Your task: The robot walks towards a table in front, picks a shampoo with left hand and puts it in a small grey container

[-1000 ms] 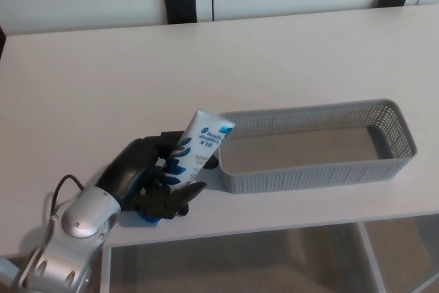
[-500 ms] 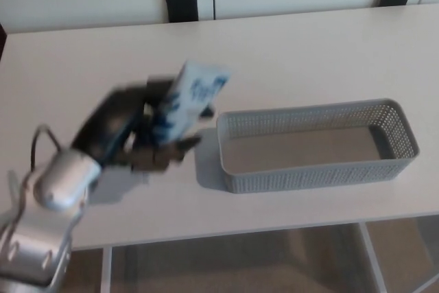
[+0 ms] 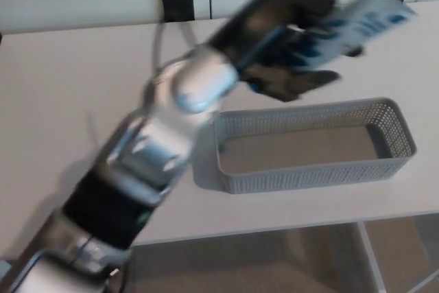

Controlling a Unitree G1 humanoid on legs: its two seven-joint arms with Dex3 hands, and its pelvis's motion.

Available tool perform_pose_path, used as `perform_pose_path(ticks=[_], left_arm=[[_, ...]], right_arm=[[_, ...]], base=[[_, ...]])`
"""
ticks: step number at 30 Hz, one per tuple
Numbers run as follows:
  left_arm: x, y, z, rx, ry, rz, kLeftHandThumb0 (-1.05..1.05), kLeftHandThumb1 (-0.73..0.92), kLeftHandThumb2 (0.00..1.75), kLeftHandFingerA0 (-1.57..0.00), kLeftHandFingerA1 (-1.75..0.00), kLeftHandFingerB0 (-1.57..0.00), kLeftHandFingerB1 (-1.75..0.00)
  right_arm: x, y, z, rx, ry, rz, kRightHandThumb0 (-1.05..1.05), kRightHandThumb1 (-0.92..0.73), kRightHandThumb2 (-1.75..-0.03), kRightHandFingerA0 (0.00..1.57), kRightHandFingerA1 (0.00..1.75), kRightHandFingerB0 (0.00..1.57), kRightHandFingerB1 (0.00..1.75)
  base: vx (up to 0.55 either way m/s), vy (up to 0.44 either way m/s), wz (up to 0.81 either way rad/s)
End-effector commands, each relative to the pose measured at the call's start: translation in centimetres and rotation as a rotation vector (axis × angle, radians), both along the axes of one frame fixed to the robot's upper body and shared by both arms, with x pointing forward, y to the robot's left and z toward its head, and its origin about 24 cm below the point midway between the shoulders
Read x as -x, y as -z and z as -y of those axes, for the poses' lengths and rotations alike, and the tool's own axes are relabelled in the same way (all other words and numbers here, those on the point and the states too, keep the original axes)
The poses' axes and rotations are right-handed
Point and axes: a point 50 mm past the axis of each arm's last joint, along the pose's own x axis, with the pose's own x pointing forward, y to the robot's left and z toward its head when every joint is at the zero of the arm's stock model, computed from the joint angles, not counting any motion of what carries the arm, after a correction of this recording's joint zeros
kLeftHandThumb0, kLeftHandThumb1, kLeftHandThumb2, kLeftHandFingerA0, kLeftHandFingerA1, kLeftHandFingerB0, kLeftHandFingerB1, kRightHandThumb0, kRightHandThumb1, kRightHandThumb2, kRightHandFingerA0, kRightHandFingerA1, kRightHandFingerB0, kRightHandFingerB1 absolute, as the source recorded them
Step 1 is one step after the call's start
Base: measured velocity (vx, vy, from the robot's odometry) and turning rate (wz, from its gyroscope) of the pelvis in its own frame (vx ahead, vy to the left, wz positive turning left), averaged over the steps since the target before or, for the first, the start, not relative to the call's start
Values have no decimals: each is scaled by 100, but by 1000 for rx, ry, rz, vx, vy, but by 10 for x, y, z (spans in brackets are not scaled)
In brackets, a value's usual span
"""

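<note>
A white table (image 3: 68, 87) carries a long grey perforated container (image 3: 309, 176). The robot's silver left arm (image 3: 158, 142) reaches above the container's left end. The blurred black left hand (image 3: 288, 39) has its fingers closed around a white-and-blue shampoo tube (image 3: 367, 22), held in the air above the container's far wall.

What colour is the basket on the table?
The basket is grey, with tiny holes all over its walls. The head view shows it best.
</note>
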Motion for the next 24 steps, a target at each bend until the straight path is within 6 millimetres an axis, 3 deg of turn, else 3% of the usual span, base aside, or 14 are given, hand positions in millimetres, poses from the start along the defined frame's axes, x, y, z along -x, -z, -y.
perform_pose_path(ticks=[1,2,3,4,7,8,10,12,14,15,16,20,21,24], left_arm=[[-8,10,18,-180,-34,-31,-17,75,62,-105,-93,-85,-76],[-6,16,23,-195,-25,-41,-15,65,80,-118,-126,-82,-102],[-4,24,29,-217,-11,-55,-15,65,80,-118,-126,-82,-102],[-2,35,32,-238,-15,-91,-17,65,73,-114,-133,-75,-122],[-2,38,32,-243,-19,-96,-17,65,73,-114,-133,-75,-122],[1,52,28,-309,-3,-114,-19,70,68,-105,-124,-77,-97],[1,56,25,-350,-12,-112,-17,69,75,-107,-123,-75,-87],[2,57,24,-358,-12,-107,-17,69,75,-107,-123,-75,-87],[1,60,17,-353,-14,-106,-15,70,75,-99,-112,-71,-91],[0,59,15,-351,-18,-114,-16,71,73,-99,-106,-71,-82],[-1,59,13,-349,-25,-124,-20,77,62,-98,-118,-70,-86],[-2,58,10,-348,-32,-135,-20,77,62,-98,-118,-70,-86],[-4,59,6,-352,-42,-123,-25,74,62,-103,-89,-70,-53],[-5,60,1,-364,-54,-99,-28,71,61,-103,-81,-62,-48]], right_arm=[[0,-1,4,5,13,-11,-31,-71,-61,61,44,51,39],[0,-2,4,1,11,-9,-31,-72,-61,60,43,51,39],[0,-2,4,-6,6,-5,-31,-72,-61,60,43,51,39],[2,-1,2,-12,7,-9,-31,-71,-61,61,44,50,39],[3,0,1,-15,6,-11,-31,-71,-61,61,44,50,39],[5,1,0,-6,-6,-35,-32,-71,-61,60,43,50,38],[5,1,0,-6,-9,-36,-33,-71,-61,60,43,50,38],[4,1,0,-6,-11,-37,-33,-71,-61,60,43,50,38],[3,1,0,-9,-12,-35,-32,-72,-61,59,43,49,38],[3,1,0,-8,-11,-35,-32,-72,-61,59,43,49,38],[2,1,0,-7,-15,-33,-32,-72,-61,61,44,50,39],[2,1,0,-8,-22,-29,-32,-72,-61,61,44,50,39],[2,1,-1,-9,-22,-39,-32,-73,-62,60,43,50,38],[3,2,-1,-9,-24,-45,-32,-72,-61,60,43,49,38]], base=[[0,0,0],[0,0,0],[0,0,0],[0,0,0],[0,0,0],[0,0,0],[0,0,0],[0,0,0],[0,0,0],[0,0,0],[0,0,0],[0,0,0],[0,0,0],[0,0,0]])
